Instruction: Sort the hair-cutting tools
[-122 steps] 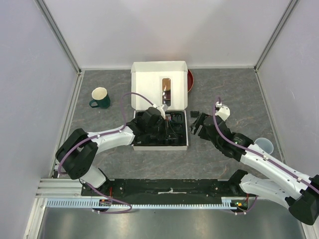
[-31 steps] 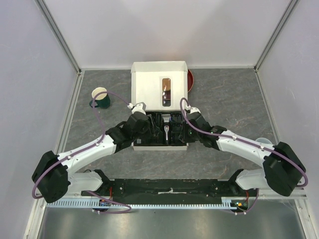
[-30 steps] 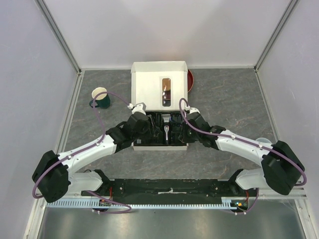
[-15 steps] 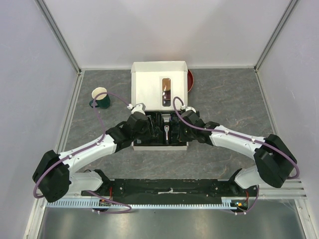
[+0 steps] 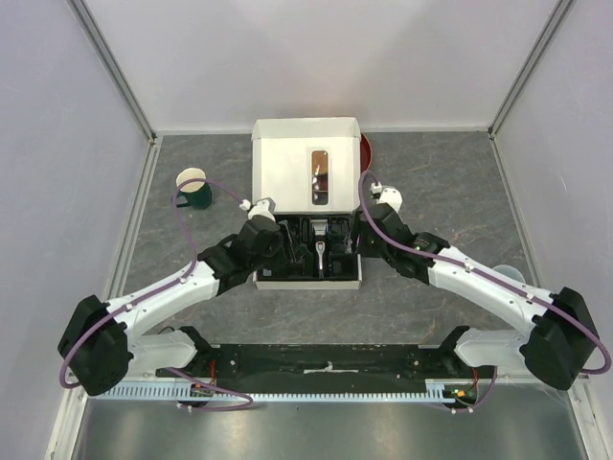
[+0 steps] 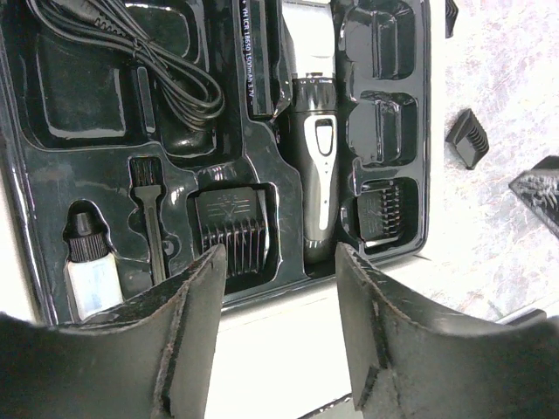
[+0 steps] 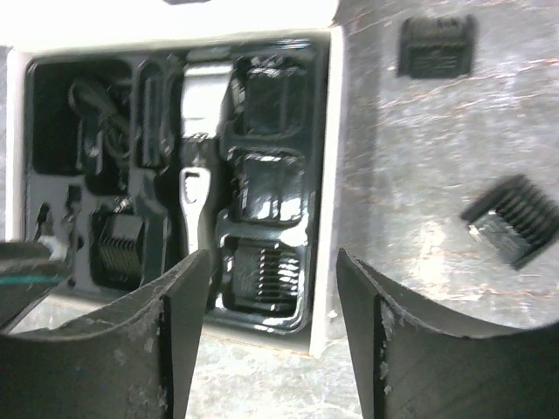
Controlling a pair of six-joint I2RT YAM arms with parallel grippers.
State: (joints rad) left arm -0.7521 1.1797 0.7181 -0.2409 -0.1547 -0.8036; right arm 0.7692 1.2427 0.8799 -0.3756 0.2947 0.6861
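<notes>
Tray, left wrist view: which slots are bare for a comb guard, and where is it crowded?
Two bare slots lie between the clipper and the tray's right wall, above the slot holding a small comb guard. Left of the clipper is crowded: cable, brush, bottle, large comb guard.

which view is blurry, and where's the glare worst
right wrist view: blurred throughout, the small black ribbed plastic comb guard has soft edges; left wrist view: sharp, with white glare streaks on the glossy black moulded plastic tray; top external view: evenly lit and sharp, though the tray's inside reads as one dark mass
</notes>
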